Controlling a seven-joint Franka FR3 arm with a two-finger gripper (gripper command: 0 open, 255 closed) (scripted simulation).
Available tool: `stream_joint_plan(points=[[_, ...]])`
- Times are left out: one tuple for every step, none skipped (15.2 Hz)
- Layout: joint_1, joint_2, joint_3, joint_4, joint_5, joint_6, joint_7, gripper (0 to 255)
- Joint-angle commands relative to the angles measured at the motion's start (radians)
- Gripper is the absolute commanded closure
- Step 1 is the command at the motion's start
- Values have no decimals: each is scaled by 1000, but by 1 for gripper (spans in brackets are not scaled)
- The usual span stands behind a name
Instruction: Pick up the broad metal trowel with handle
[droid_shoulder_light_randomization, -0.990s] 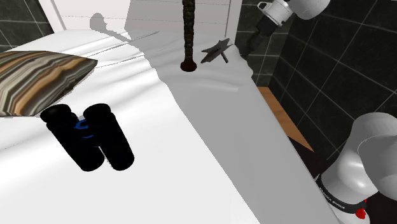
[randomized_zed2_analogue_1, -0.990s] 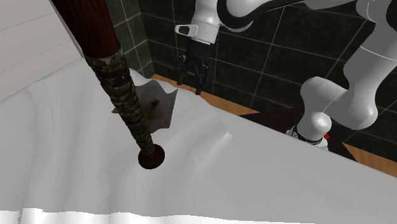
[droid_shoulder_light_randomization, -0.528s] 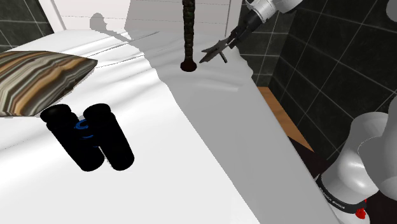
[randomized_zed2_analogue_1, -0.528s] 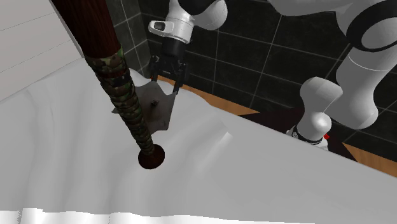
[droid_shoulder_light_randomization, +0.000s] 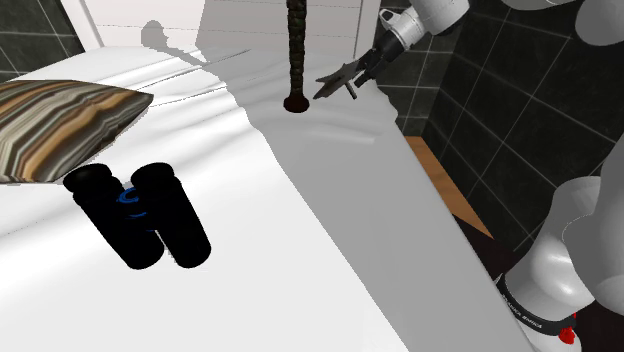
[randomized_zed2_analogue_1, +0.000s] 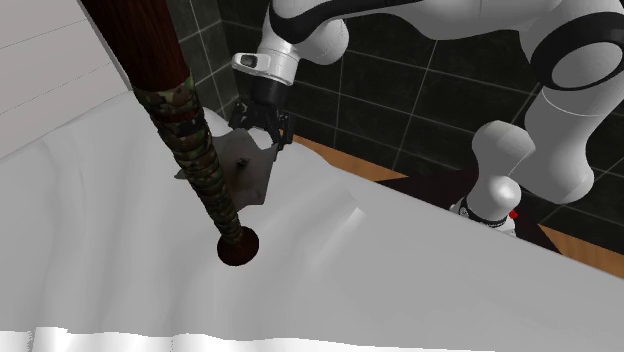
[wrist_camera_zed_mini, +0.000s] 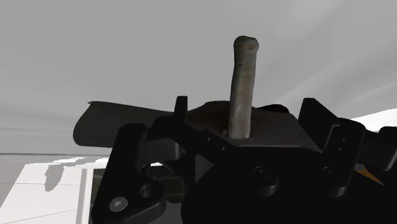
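Look at the top middle of the shoulder view. Right of the bat, the trowel lies on the white sheet. Your gripper sits over it, spread around its handle. You must pinch and lift.

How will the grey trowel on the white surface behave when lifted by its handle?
The trowel probably stays stiff: its blade looks flat and rigid. Held by the thin handle, the broad blade may swing or tilt.
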Motion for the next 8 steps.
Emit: stream_joint_plan(points=[[-1, 4, 1, -5, 6, 4, -8, 0], [0, 3, 1, -6, 5, 5, -7, 255], [-1, 3, 1, -6, 5, 5, -8, 255], [0, 3, 1, -7, 5, 5, -8, 255], [0, 3, 1, -7, 5, 5, -8, 255], [0, 3, 1, -7, 5, 6, -8, 255], [0, 3, 1, -7, 5, 6, -8, 255], [-1, 3, 1, -7, 5, 5, -8, 255]])
